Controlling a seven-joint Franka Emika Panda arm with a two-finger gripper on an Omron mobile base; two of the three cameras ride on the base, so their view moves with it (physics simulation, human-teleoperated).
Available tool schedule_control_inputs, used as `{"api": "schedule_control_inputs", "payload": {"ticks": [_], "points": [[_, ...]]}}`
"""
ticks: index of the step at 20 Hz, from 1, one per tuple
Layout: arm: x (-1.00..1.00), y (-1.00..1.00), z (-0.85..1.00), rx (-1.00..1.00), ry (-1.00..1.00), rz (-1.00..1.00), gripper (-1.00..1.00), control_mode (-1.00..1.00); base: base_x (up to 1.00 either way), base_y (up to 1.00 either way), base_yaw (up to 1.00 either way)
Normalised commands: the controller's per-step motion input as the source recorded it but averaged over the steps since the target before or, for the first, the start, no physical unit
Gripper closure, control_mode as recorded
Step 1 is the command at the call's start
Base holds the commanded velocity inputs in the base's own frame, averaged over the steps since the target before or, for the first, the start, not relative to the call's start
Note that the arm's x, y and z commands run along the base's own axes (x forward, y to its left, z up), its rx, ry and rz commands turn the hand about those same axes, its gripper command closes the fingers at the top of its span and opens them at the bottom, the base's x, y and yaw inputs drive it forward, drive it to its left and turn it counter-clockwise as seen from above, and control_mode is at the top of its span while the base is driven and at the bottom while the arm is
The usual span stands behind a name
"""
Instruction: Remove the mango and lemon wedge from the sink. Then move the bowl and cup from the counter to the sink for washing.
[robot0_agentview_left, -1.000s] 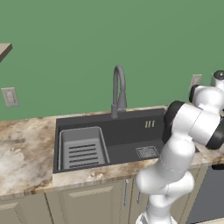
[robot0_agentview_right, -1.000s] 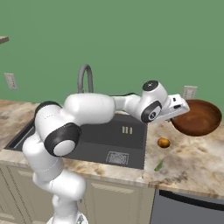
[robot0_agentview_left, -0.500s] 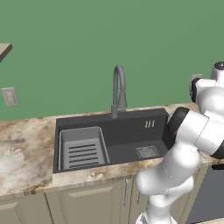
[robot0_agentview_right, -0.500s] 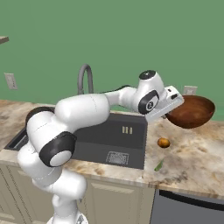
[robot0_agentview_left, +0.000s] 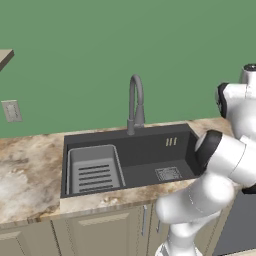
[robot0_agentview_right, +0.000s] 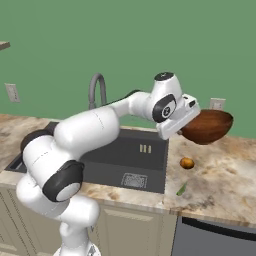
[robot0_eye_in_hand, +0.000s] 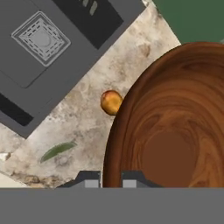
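Right base view: tool pinches the bowl rim; keep it level, swing over the sink

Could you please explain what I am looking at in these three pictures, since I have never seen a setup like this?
This is a computer-rendered kitchen with a white robot arm on a driving base. Two pictures come from cameras on the base, behind the arm to its left and right; the third comes from a camera on the hand, looking along the gripper. The gripper is shut on the rim of a reddish-brown bowl, holding it in the air above the marbled counter, right of the dark sink. On the counter beside the sink lie a small orange mango and a greenish lemon wedge. The sink has a slotted tray and a curved faucet.
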Motion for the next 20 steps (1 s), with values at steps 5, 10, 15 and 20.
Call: {"api": "schedule_control_inputs", "payload": {"ticks": [5,10,15,20], "points": [[-0.17,0.24,0.1,0.0,0.04,0.18,1.0,-1.0,0.0,0.0,0.0],[-0.15,0.26,0.08,0.0,0.01,0.17,1.0,-1.0,0.0,0.0,0.0],[-0.15,0.23,0.02,0.07,0.07,0.18,1.0,-1.0,0.0,0.0,0.0],[-0.08,0.25,0.01,0.08,0.08,0.18,1.0,-1.0,0.0,0.0,0.0]]}}
